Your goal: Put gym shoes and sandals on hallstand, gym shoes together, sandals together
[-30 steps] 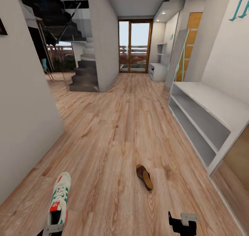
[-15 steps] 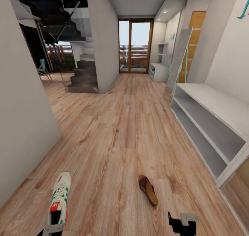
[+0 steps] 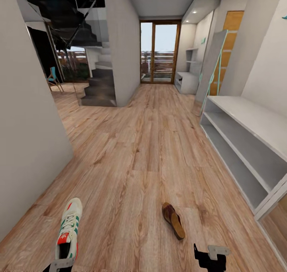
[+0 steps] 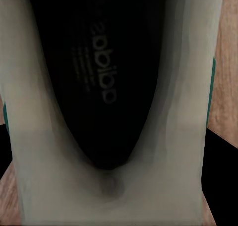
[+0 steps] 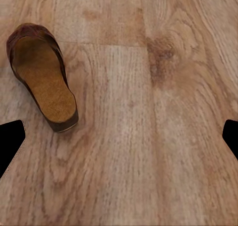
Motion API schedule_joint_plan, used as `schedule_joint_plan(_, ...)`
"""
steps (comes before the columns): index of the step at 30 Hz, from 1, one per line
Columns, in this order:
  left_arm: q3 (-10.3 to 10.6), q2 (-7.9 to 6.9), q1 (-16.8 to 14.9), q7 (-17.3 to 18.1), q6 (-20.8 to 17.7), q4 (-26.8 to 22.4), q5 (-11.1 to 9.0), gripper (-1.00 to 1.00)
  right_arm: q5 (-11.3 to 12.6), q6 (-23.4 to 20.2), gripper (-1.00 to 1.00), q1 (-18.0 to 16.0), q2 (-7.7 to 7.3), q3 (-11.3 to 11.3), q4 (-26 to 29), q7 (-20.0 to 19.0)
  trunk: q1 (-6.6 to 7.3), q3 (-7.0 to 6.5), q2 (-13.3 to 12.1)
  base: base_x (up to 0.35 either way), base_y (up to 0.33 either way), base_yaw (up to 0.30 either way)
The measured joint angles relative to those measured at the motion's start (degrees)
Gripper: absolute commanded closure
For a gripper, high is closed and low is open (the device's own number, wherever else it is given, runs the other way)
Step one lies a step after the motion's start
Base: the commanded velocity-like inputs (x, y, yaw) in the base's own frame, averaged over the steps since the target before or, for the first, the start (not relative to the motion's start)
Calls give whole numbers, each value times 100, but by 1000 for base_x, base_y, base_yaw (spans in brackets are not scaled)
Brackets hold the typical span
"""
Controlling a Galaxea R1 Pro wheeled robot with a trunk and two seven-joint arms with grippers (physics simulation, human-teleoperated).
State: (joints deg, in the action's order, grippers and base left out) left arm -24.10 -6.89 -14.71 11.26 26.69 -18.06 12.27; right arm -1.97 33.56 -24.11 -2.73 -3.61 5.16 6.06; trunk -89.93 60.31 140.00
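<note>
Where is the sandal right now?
In the head view the sandal lies on the corridor floor, low and right of centre, just ahead of the right gripper.

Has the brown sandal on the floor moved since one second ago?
No. The sandal keeps its place against the white shelf unit; the camera shifted.
</note>
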Motion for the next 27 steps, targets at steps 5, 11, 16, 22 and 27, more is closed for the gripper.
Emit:
schedule_joint_plan(5, -1, 6, -1, 1, 0, 2, -1, 100, -1, 1, -100, 0, 0, 0, 6, 1, 1, 20, 0, 88, -63, 80)
schedule_joint_plan(11, -1, 5, -1, 0, 0, 3, -1, 100, -3, 2, -100, 3, -11, 3, 7, -6, 2, 25, 0, 189, -184, 15)
schedule_joint_plan(16, 0, 1, -1, 0, 0, 2, -6, 100, -8, 4, -100, 2, -40, 8, 8, -10, 1, 26, 0, 122, -109, 2)
schedule_joint_plan(22, -6, 11, -6, 3, -21, -6, 2, 100, -15, -5, -100, -1, -44, 16, 8, -18, 0, 26, 0, 11, -9, 0)
schedule_joint_plan(27, 24, 21, -81, 41, -113, -21, 11, 100, -75, -18, -100, -1, -47, 188, 24, -43, 0, 26, 0, 2, -1, 0)
